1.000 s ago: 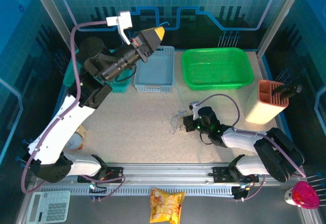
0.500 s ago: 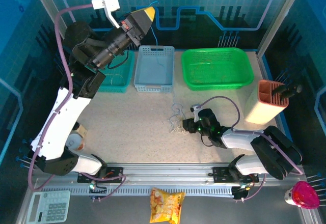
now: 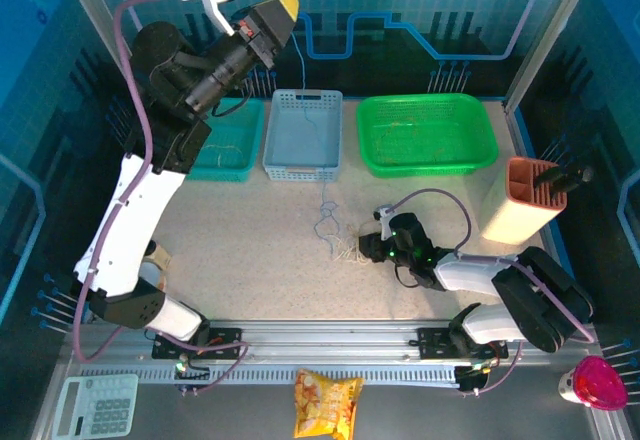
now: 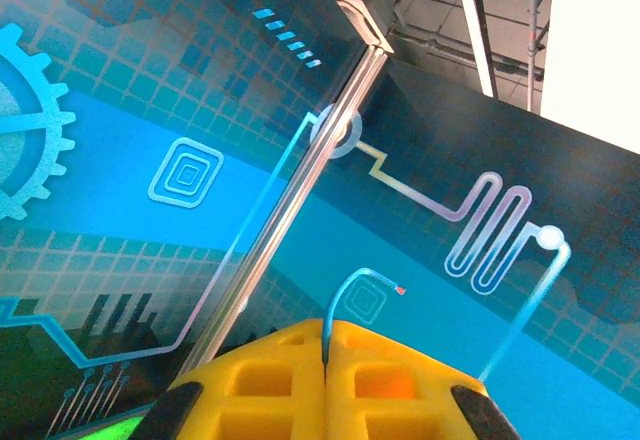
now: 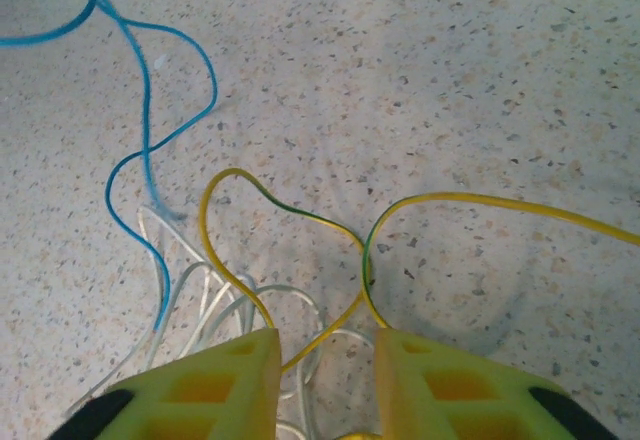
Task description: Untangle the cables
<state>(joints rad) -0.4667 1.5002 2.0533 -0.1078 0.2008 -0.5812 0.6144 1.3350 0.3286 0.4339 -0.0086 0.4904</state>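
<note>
Pinching blue cable (image 5: 148, 100) high, left hand (image 3: 288, 4), right hand (image 5: 325, 345) spread at clump (image 5: 215, 300), blue basket (image 3: 300, 167) behind.

Table top: beige speckled surface (image 3: 250, 250), evenly lit
Back wall: blue panel (image 3: 420, 20) printed with a gear, grid and circuit traces
Side walls: darker blue printed panels (image 3: 30, 110)
Frame: slanting aluminium post (image 3: 553, 35) at the panel joint
Near edge: slotted metal rail (image 3: 340, 340)
Overhead: bright white patch (image 4: 595, 40) above the panels

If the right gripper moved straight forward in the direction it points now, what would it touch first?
Most likely the yellow cable, looping just ahead of the right gripper, between its open fingers; the white cables lie beside it. Depth is uncertain.
</note>
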